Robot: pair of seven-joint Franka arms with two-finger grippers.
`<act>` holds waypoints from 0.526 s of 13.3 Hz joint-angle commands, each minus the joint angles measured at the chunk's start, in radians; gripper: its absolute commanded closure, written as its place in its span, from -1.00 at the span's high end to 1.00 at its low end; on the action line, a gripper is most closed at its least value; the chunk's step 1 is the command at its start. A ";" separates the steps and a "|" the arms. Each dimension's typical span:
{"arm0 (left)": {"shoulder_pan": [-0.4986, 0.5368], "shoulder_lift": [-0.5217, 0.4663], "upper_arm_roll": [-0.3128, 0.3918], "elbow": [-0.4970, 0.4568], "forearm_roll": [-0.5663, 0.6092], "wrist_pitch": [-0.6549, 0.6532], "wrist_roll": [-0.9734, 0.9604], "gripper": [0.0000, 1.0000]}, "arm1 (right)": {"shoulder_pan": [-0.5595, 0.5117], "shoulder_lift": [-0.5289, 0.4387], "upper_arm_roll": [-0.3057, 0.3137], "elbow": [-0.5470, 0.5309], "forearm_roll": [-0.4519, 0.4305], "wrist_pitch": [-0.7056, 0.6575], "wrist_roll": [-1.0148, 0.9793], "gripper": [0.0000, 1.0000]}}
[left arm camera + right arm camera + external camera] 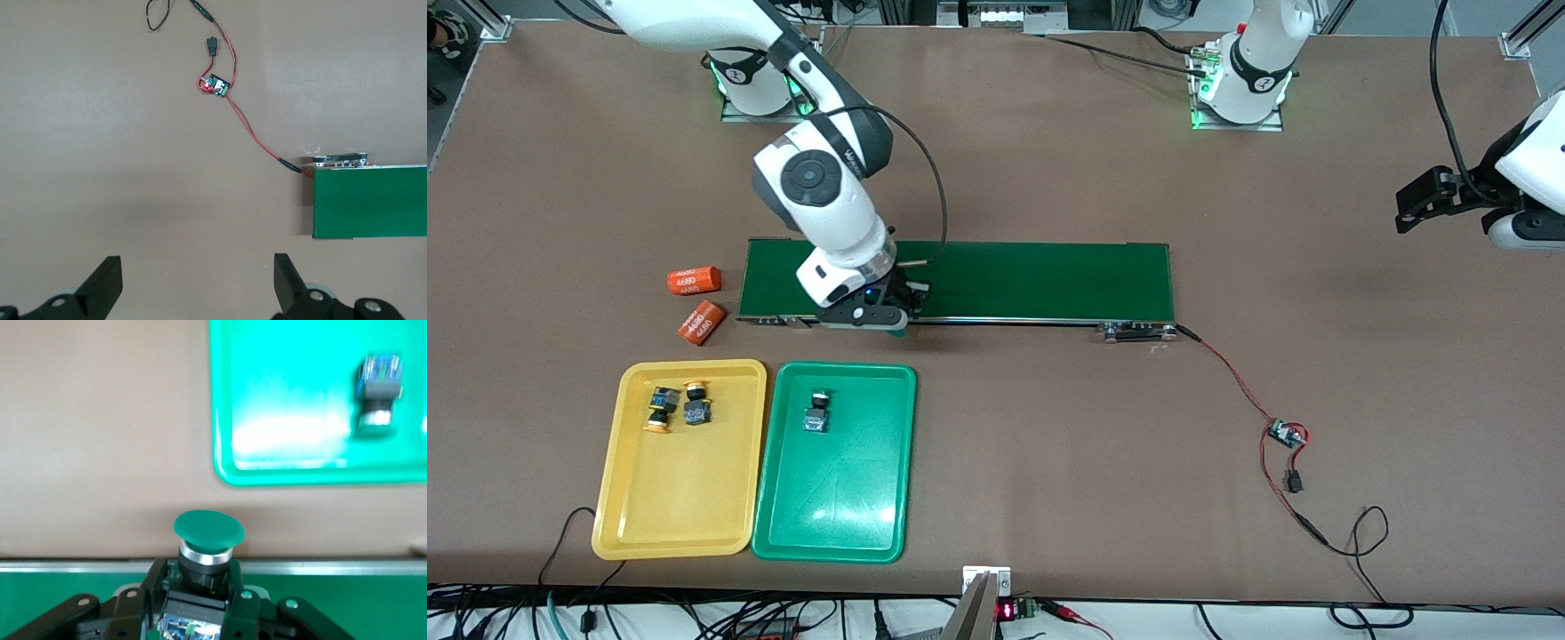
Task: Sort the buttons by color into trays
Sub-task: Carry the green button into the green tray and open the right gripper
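Green-capped and clamped between the closed fingers of the right gripper (200, 603), the last button (207, 547) sits over the conveyor belt's (1040, 280) edge nearer the front camera, at the right arm's end of the table. Its long axis runs out from the jaws with the cap leading, pointed toward the green tray (778, 498), which lies just past the belt's rim, nearer the front camera. That tray already holds 1 green button (816, 412); the yellow tray (618, 498) beside it holds 2 yellow-capped buttons (676, 406). By my judgement the coming move is a short carry in the direction the cap points. The left gripper (193, 280) waits, jaws wide and holding nothing, over bare table at the left arm's end.
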State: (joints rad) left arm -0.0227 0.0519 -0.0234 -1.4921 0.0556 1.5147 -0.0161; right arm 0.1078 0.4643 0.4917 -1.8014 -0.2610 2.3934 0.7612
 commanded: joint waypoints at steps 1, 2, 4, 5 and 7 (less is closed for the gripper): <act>0.006 0.000 0.000 0.009 -0.014 -0.004 -0.004 1.00 | -0.023 0.074 -0.034 0.091 -0.003 -0.002 -0.126 -0.88; 0.006 0.000 0.000 0.007 -0.014 -0.005 -0.004 1.00 | -0.023 0.112 -0.051 0.127 -0.004 0.001 -0.150 -0.88; 0.006 0.000 0.000 0.006 -0.014 -0.005 -0.004 1.00 | -0.011 0.210 -0.093 0.213 -0.006 0.036 -0.190 -0.88; 0.006 0.000 0.000 0.006 -0.014 -0.005 -0.004 1.00 | -0.011 0.246 -0.103 0.223 -0.027 0.084 -0.200 -0.88; 0.006 0.000 0.000 0.007 -0.014 -0.005 -0.004 1.00 | -0.002 0.284 -0.113 0.221 -0.069 0.134 -0.207 -0.86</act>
State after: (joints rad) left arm -0.0224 0.0521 -0.0232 -1.4924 0.0555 1.5146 -0.0161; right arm 0.0861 0.6979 0.3827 -1.6216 -0.2940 2.4996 0.5662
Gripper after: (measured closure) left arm 0.000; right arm 0.599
